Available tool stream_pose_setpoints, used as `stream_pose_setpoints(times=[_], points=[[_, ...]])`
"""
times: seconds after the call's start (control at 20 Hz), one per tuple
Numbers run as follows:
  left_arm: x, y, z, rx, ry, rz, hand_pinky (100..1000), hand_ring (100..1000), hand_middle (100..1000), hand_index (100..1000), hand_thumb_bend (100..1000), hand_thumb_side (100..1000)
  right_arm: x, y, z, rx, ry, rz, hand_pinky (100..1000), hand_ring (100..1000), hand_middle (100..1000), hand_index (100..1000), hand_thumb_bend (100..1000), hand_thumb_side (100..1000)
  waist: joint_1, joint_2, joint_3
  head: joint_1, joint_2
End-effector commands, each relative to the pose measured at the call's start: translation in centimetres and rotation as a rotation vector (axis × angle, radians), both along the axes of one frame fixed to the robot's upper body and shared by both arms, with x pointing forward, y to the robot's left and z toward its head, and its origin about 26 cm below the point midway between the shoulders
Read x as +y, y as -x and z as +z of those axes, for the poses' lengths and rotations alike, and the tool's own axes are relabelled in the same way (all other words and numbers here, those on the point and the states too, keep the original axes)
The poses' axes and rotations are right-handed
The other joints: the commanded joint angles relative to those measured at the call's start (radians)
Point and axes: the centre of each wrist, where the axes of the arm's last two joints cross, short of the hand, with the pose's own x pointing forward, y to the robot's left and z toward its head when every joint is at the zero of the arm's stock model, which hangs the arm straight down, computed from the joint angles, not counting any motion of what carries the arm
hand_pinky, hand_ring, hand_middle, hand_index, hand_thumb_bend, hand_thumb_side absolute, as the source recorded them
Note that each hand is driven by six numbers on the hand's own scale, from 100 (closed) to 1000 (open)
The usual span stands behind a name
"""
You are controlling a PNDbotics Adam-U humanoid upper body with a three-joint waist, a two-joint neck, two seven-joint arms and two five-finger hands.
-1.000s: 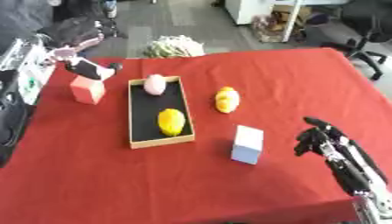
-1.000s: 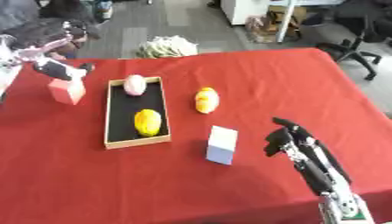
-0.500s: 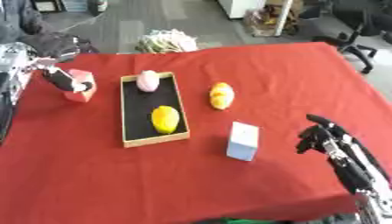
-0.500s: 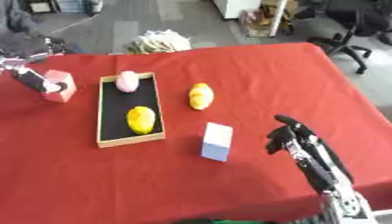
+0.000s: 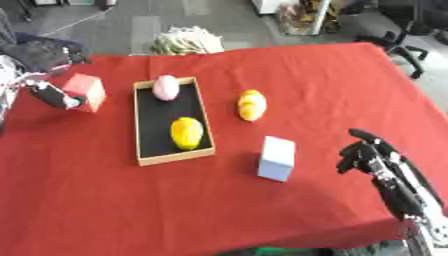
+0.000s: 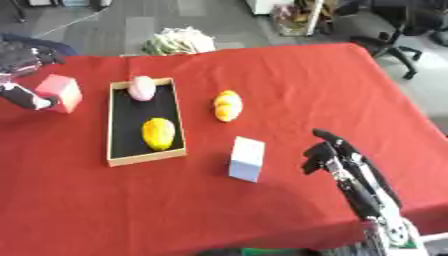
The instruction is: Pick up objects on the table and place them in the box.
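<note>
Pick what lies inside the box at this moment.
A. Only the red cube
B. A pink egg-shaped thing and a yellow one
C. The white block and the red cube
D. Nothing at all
B: inside the box lie a pink egg-shaped thing and a yellow one; the white block and red cube stand outside on the cloth.

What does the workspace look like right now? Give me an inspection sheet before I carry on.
Surface: red tablecloth covering the table.
Job's things: shallow wooden box with black floor holding a pink egg-shaped object and a yellow rounded object; yellow-orange oblong object and pale blue-white block lie outside, right of the box; red cube outside, left.
Clutter: nothing seen.
Robot hands: left robot hand against the red cube, grip unclear; right robot hand curled, holding nothing, near the right edge.
Cables: nothing seen.
Surroundings: grey floor, pale bundle behind the table, office chair.
</note>
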Motion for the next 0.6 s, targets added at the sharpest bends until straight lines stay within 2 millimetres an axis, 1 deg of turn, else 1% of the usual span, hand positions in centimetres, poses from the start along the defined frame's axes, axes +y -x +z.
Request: stream_pose_setpoints(times=[0.05, 0.4, 0.6], points=[[1.8, 0.3, 1.5, -0.036, -0.007, 0.058, 874, 892, 899, 941, 346, 383, -0.1, -0.3, 1.0, -0.037, -0.004, 0.000, 530, 560, 589, 891, 100, 659, -0.013, 0.006, -0.003, 0.006, -0.004], [2.2, 0.4, 1.1, -0.079, 0.023, 0.094, 870, 888, 906, 940, 302, 355, 0.2, -0.4, 1.1, -0.045, -0.012, 0.006, 530, 560, 589, 891, 100, 664, -0.020, 0.020, -0.009, 0.014, -0.004], [2.3, 0.5, 0.2, -0.079, 0.031, 0.101, 867, 889, 914, 941, 277, 352, 0.3, -0.5, 1.2, -0.048, -0.017, 0.012, 531, 560, 589, 891, 100, 667, -0.025, 0.026, -0.015, 0.019, -0.004]])
